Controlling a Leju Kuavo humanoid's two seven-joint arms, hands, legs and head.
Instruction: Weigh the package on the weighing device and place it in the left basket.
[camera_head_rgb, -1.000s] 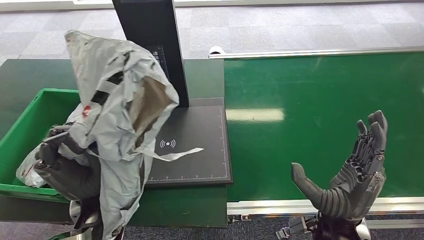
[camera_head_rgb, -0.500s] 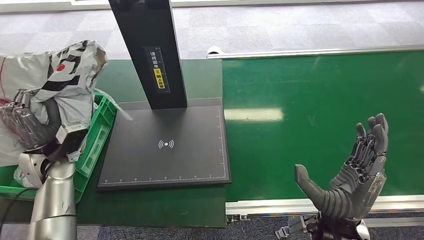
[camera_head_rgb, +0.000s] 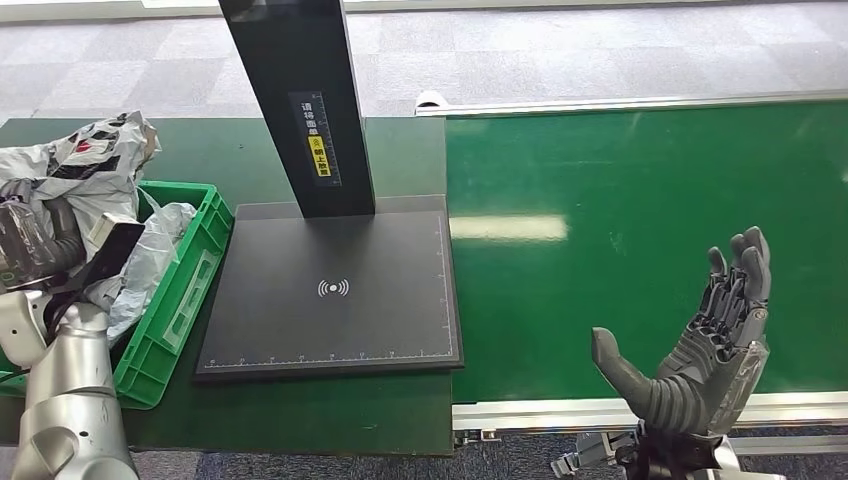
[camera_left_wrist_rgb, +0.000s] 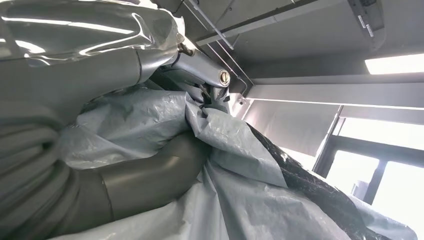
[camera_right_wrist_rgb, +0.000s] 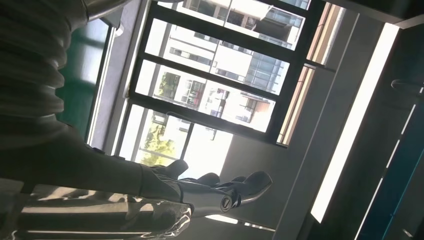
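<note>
The package (camera_head_rgb: 95, 170) is a crumpled grey plastic mailer bag with black and red print. My left hand (camera_head_rgb: 38, 245) grips it over the green basket (camera_head_rgb: 185, 290) at the far left; the bag's lower folds hang inside the basket. In the left wrist view the grey film (camera_left_wrist_rgb: 240, 165) is bunched around my thumb (camera_left_wrist_rgb: 150, 182). The black weighing device (camera_head_rgb: 335, 290) lies bare beside the basket, its post (camera_head_rgb: 300, 100) rising behind. My right hand (camera_head_rgb: 700, 345) is held up over the near edge of the green conveyor, palm inward, fingers spread and empty; the right wrist view shows it too (camera_right_wrist_rgb: 200, 192).
The green conveyor belt (camera_head_rgb: 640, 220) runs along the right with a metal rail at its near edge (camera_head_rgb: 600, 410). A dark green tabletop (camera_head_rgb: 300, 410) carries the scale and the basket. Grey carpet floor lies beyond.
My left arm has swung the package from above the scale's left side out to the left and down over the basket. The scale plate is now bare. The right hand has hardly moved.
</note>
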